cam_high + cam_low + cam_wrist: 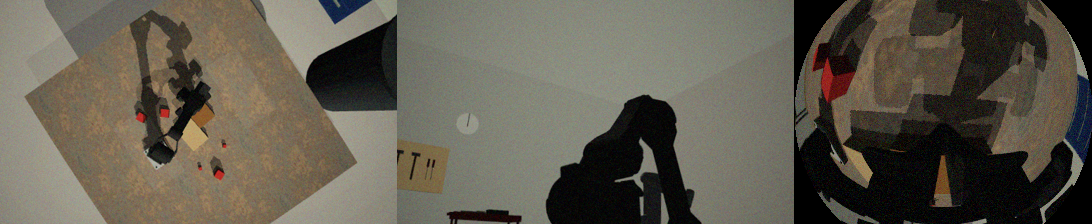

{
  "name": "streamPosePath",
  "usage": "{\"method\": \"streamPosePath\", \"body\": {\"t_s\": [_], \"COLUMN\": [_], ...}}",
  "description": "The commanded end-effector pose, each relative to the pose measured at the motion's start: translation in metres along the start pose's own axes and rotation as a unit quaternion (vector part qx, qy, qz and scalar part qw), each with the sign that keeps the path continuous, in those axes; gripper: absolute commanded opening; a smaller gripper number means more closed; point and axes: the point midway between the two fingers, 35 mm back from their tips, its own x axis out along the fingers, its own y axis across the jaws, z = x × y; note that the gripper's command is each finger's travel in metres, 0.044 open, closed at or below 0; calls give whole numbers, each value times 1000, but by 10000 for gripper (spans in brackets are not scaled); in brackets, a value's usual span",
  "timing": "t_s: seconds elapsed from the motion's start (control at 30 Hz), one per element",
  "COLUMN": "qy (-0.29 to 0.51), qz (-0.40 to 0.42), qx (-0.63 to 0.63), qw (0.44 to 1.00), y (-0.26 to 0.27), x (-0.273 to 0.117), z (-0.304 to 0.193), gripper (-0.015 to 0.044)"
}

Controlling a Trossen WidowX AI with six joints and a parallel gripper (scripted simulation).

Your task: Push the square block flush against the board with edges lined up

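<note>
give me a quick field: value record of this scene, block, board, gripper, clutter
pale piece: flat on mat, partly under arm
brown piece: beside the pale piece, appears to touch it
gripper: shut, holding nothing, over the mat beyond the brown piece
arm: lies across both pieces
red cubes: five, scattered, apart from both pieces
mat: mottled brown

Black boxy arm [186,113], thin black cable [162,137]

A pale tan block [194,136] is showing beside an orange-brown board [203,115] on the mottled brown mat [281,148], amid red cubes [164,113].
</note>
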Motion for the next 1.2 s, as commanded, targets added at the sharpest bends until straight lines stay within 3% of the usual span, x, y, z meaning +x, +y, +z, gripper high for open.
{"method": "streamPosePath", "body": {"t_s": [0.0,1.17], "qy": [1,2], "qz": [-1,-1], "qx": [-1,-1], "qw": [1000,1000], "y": [0,0], "x": [0,0], "z": [-4,-15], "gripper": [0,0]}}
